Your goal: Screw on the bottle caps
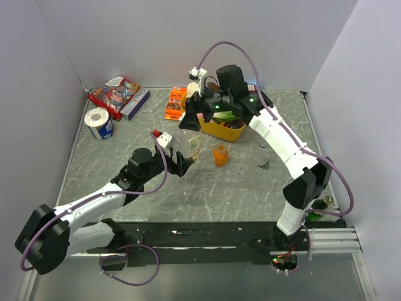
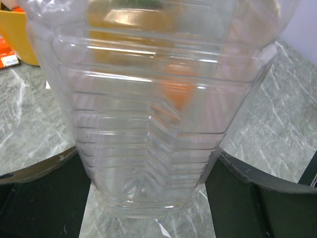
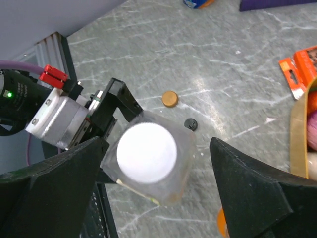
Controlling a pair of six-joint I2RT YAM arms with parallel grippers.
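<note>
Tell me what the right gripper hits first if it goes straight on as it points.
Most likely the white cap on the clear bottle, centred between the right gripper's open fingers; depth is unclear.

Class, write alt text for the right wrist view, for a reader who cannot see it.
A white cap tops a clear bottle that the left gripper holds, framed by the open right gripper. A gold cap and a black cap lie on the table beyond.

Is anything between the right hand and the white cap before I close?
Nothing. In the right wrist view the white cap, on the clear bottle, sits in the gap of the open right hand, with bare space on both sides.
</note>
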